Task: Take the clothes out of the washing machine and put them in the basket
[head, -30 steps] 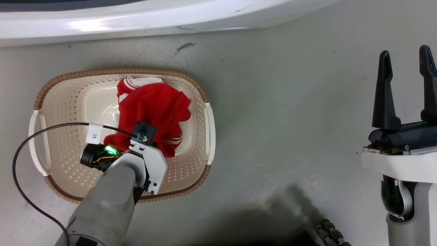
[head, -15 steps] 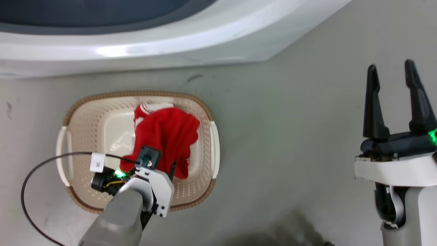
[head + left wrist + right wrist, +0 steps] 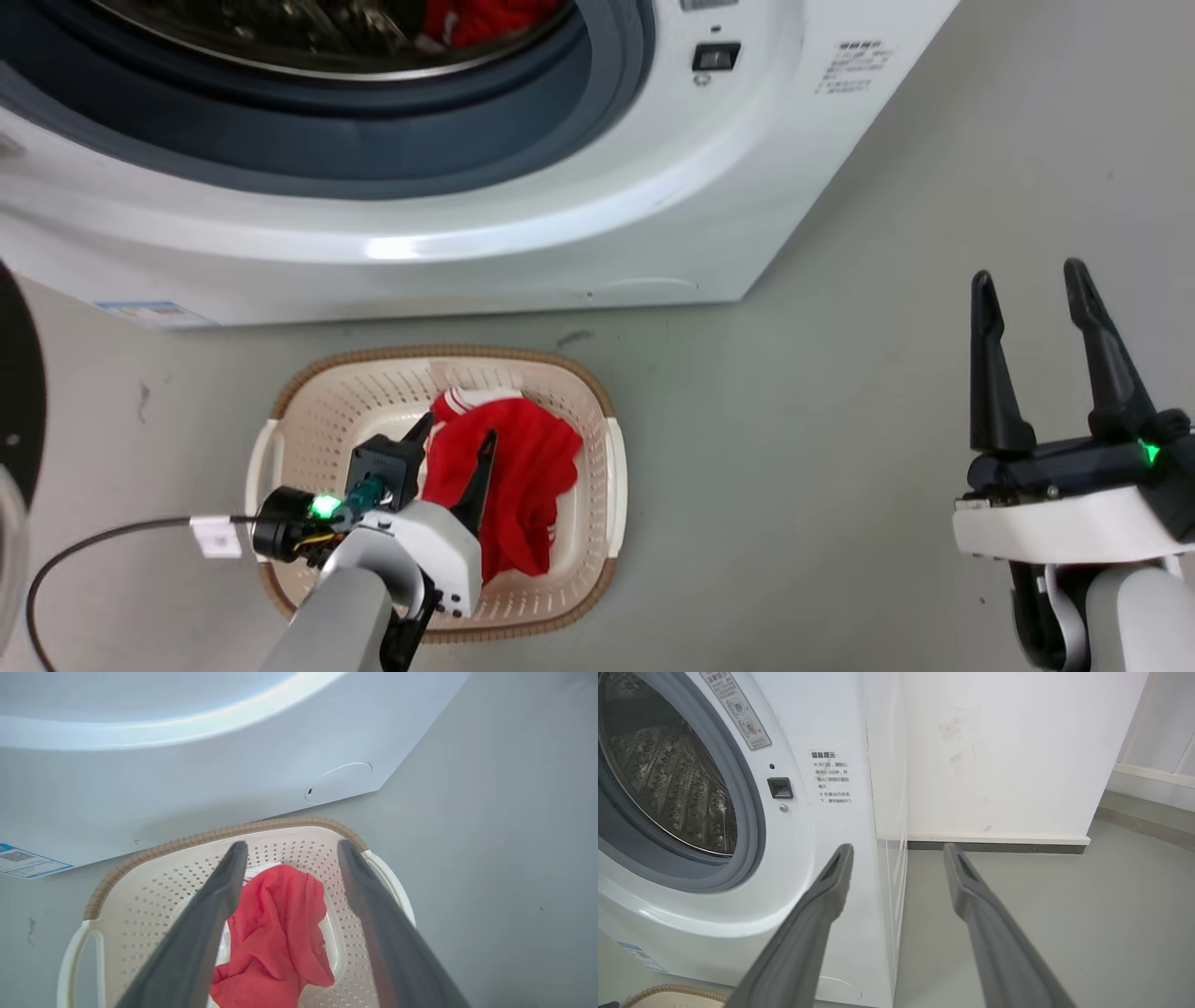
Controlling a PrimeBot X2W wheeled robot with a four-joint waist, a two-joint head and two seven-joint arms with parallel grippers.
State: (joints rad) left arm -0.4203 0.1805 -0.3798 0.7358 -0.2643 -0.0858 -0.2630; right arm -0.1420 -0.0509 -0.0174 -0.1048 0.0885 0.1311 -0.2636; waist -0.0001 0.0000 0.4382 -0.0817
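Observation:
A red garment with white trim point(image 3: 518, 476) point(image 3: 275, 933) lies loose in the cream basket point(image 3: 308, 420) point(image 3: 140, 905) on the floor in front of the washing machine point(image 3: 560, 205) point(image 3: 812, 812). More red clothes point(image 3: 471, 17) show inside the steel drum at the top of the head view. My left gripper point(image 3: 457, 437) point(image 3: 288, 847) hangs open above the basket, over the garment, with nothing between its fingers. My right gripper point(image 3: 1027, 285) point(image 3: 896, 848) stands open and empty to the right, off the machine's front right corner.
The dark edge of the open machine door point(image 3: 19, 383) shows at the far left. A black cable with a white tag point(image 3: 112, 541) trails from my left wrist. Grey floor point(image 3: 794, 448) spreads right of the basket. A white wall with a skirting board point(image 3: 994, 765) stands beyond the machine.
The head camera has tilted up, so the machine's porthole and drum have come into view. My left gripper has risen off the red garment, which stays in the basket.

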